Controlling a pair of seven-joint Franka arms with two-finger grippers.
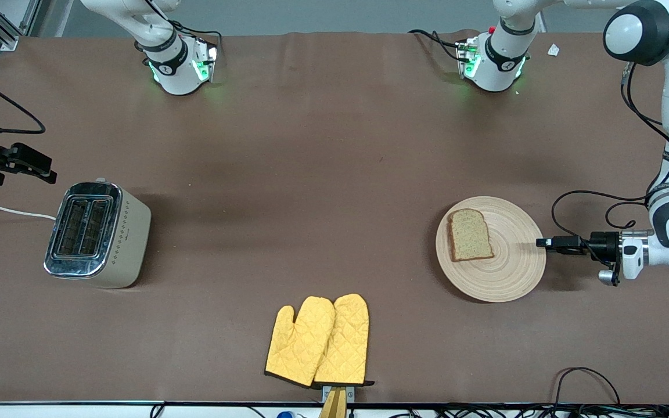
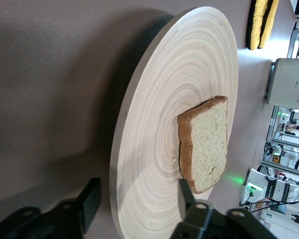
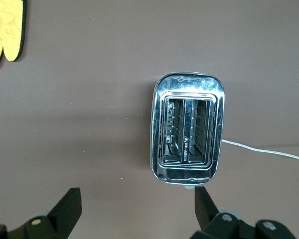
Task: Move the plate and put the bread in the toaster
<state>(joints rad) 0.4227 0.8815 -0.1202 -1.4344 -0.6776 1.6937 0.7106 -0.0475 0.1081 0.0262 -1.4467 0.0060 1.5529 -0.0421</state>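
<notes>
The light-wood plate lies toward the left arm's end of the table, with the bread flat on it. My left gripper is open and level with the plate's rim. In the left wrist view the rim runs between its fingers, and the bread lies farther in. The toaster stands toward the right arm's end, slots empty. My right gripper is open and empty, up in the air beside the toaster.
Two yellow oven mitts lie near the table's front edge, nearer the camera than the plate and toaster. The toaster's white cord runs off the right arm's end of the table. A wide stretch of brown table separates the toaster from the plate.
</notes>
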